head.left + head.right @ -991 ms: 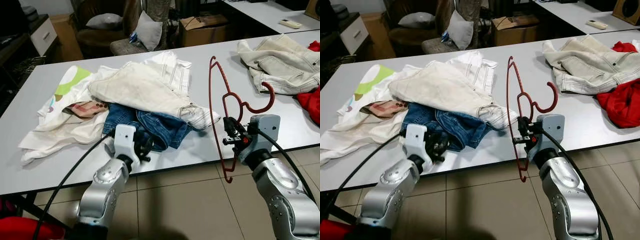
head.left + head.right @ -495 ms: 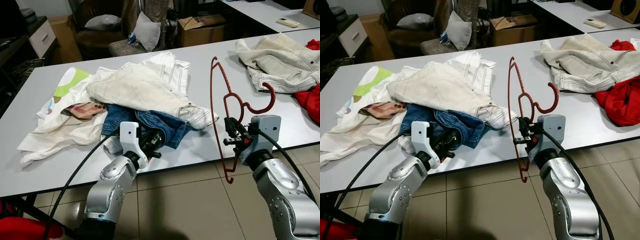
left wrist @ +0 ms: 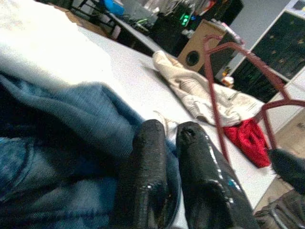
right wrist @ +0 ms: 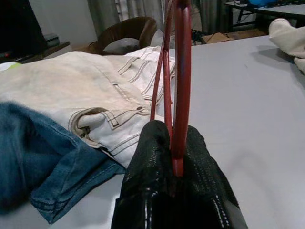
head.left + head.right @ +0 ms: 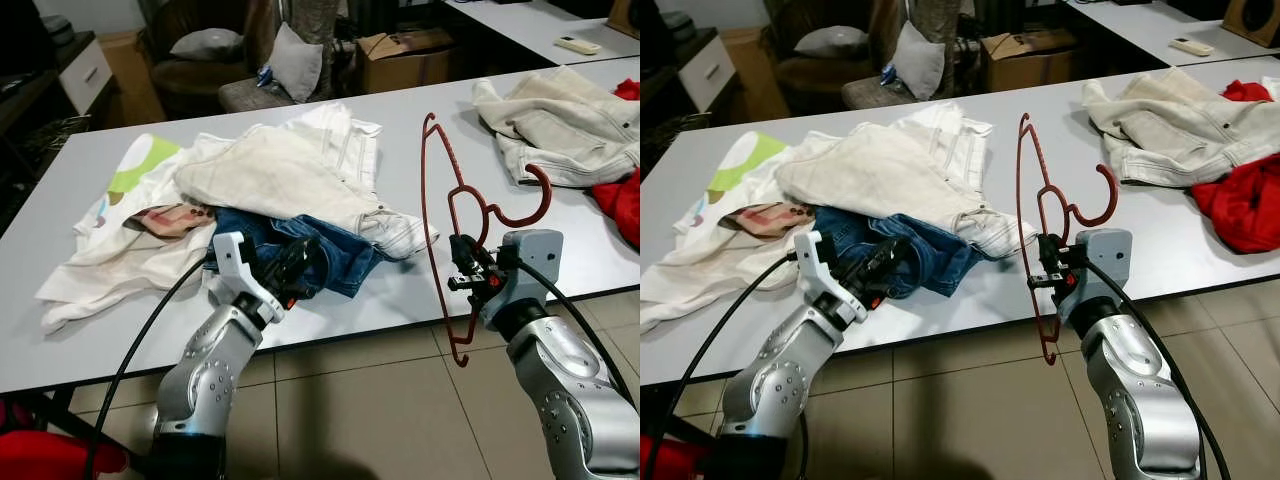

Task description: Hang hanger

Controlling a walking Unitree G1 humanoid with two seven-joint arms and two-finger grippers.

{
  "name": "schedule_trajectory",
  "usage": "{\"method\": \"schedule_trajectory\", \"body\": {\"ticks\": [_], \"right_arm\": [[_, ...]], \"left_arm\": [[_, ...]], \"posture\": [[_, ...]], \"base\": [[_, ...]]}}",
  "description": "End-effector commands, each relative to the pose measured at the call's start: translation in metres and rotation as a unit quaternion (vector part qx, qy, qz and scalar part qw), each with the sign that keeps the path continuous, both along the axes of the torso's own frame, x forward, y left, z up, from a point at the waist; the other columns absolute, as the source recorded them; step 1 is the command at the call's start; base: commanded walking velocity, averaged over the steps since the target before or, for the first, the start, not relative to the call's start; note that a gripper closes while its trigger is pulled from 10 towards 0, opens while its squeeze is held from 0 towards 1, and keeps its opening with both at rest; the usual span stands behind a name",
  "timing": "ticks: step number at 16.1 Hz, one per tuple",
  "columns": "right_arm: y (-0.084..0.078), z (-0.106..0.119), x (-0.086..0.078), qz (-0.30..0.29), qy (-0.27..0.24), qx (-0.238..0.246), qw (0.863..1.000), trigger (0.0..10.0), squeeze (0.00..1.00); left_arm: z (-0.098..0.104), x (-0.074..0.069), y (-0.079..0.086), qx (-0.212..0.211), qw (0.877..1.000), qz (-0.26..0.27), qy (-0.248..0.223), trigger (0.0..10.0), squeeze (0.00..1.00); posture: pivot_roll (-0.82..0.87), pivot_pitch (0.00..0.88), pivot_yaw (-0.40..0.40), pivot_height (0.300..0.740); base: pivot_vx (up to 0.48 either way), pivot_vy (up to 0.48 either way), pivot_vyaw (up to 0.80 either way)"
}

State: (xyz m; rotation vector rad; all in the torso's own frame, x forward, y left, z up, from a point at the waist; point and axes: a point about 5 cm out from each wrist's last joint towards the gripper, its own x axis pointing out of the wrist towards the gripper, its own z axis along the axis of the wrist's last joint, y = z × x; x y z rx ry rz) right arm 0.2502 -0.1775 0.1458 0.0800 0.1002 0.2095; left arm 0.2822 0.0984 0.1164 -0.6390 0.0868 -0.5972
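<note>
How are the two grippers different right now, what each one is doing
The right gripper is shut on the red wire hanger, holding it upright off the white table's near edge; the left gripper holds nothing. The left gripper's fingers are together, pointing at the blue jeans in the pile. Both sit at the table's near edge.

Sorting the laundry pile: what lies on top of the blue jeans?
A cream pair of trousers lies across the blue jeans, covering their far part. How far the jeans run beneath it cannot be seen. The left pincer is at their near edge.
</note>
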Motion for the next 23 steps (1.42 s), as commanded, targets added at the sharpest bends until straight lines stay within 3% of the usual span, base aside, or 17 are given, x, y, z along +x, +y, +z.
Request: {"method": "schedule_trajectory", "body": {"ticks": [1,3,5,6,7,8,9,10,12,13,15,16,17,18,20,21,23], "right_arm": [[0.005,0.006,-0.001,0.01,-0.01,-0.001,1.0,10.0,0.0],[0.004,0.006,-0.002,0.012,-0.01,-0.003,1.0,10.0,0.0],[0.003,0.005,-0.003,0.009,-0.008,-0.005,1.0,10.0,0.0],[0.003,0.005,-0.003,0.009,-0.009,-0.005,1.0,10.0,0.0],[0.004,0.006,-0.003,0.008,-0.009,-0.005,1.0,10.0,0.0],[0.003,0.005,-0.004,0.007,-0.009,-0.005,1.0,10.0,0.0],[0.003,0.005,-0.004,0.007,-0.009,-0.005,1.0,10.0,0.0],[0.003,0.003,-0.007,0.016,-0.001,-0.002,1.0,10.0,0.0],[0.002,0.002,-0.007,0.02,0.001,-0.008,1.0,10.0,0.0],[0.001,0.003,-0.005,0.021,0.001,-0.015,1.0,10.0,0.0],[0.003,0.005,-0.002,0.027,-0.003,-0.016,1.0,10.0,0.0],[0.005,0.005,-0.001,0.029,-0.004,-0.014,0.999,10.0,0.0],[0.007,0.004,-0.002,0.029,-0.004,-0.014,0.999,10.0,0.0],[0.007,0.003,-0.003,0.027,-0.003,-0.013,1.0,10.0,0.0],[0.009,0.001,-0.004,0.026,-0.002,-0.011,1.0,10.0,0.0],[0.009,0.001,-0.005,0.025,-0.002,-0.01,1.0,10.0,0.0],[0.008,0.0,-0.006,0.022,-0.003,-0.011,1.0,10.0,0.0]], "left_arm": [[0.001,0.001,-0.016,-0.031,0.999,-0.02,0.001,0.0,0.0],[0.003,0.002,-0.014,-0.007,1.0,-0.029,-0.009,0.0,0.0],[-0.01,-0.001,-0.012,0.084,0.996,-0.037,0.004,0.0,0.0],[-0.012,0.0,-0.01,0.102,0.994,-0.028,0.006,0.0,0.0],[-0.008,0.001,0.003,0.107,0.994,0.01,-0.007,10.0,0.0],[-0.002,0.001,0.019,0.112,0.992,0.043,-0.028,10.0,0.0],[-0.002,0.001,0.019,0.112,0.992,0.043,-0.028,10.0,0.0],[0.0,0.002,0.04,0.165,0.982,0.071,-0.051,10.0,1.0],[-0.003,0.006,0.063,0.314,0.946,0.049,-0.068,10.0,1.0],[-0.003,0.008,0.07,0.387,0.918,0.014,-0.084,10.0,1.0],[-0.002,0.011,0.074,0.448,0.887,-0.034,-0.104,10.0,1.0],[-0.003,0.012,0.071,0.456,0.881,-0.055,-0.111,10.0,1.0],[-0.004,0.014,0.066,0.464,0.875,-0.073,-0.12,10.0,0.89],[-0.005,0.017,0.061,0.478,0.865,-0.08,-0.131,10.0,0.36],[-0.004,0.024,0.059,0.499,0.851,-0.075,-0.145,10.0,0.0],[-0.004,0.027,0.06,0.508,0.846,-0.073,-0.147,10.0,0.0],[-0.005,0.033,0.065,0.548,0.818,-0.076,-0.158,10.0,0.0]], "posture": [[-0.18,0.0,0.111,0.74],[-0.19,0.0,0.114,0.74],[-0.19,0.0,0.121,0.74],[-0.19,0.0,0.121,0.74],[-0.19,0.0,0.121,0.74],[-0.19,0.0,0.127,0.74],[-0.19,0.0,0.127,0.74],[-0.18,0.0,0.121,0.74],[-0.18,0.0,0.112,0.74],[-0.17,0.0,0.101,0.74],[-0.16,0.0,0.104,0.74],[-0.16,0.0,0.113,0.74],[-0.16,0.0,0.119,0.74],[-0.16,0.0,0.124,0.74],[-0.16,0.0,0.136,0.74],[-0.16,0.0,0.139,0.74],[-0.16,0.0,0.143,0.74]], "base": [[0.0,0.0,0.0],[0.0,0.0,0.0],[0.0,0.0,0.0],[0.0,0.0,0.0],[0.0,0.0,0.0],[0.0,0.0,0.0],[0.0,0.0,0.0],[0.0,0.0,0.0],[0.0,0.0,0.0],[0.0,0.0,0.0],[0.0,0.0,0.0],[0.0,0.0,0.0],[0.0,0.0,0.0],[0.0,0.0,0.0],[0.0,0.0,0.0],[0.0,0.0,0.0],[0.0,0.0,0.0]]}}
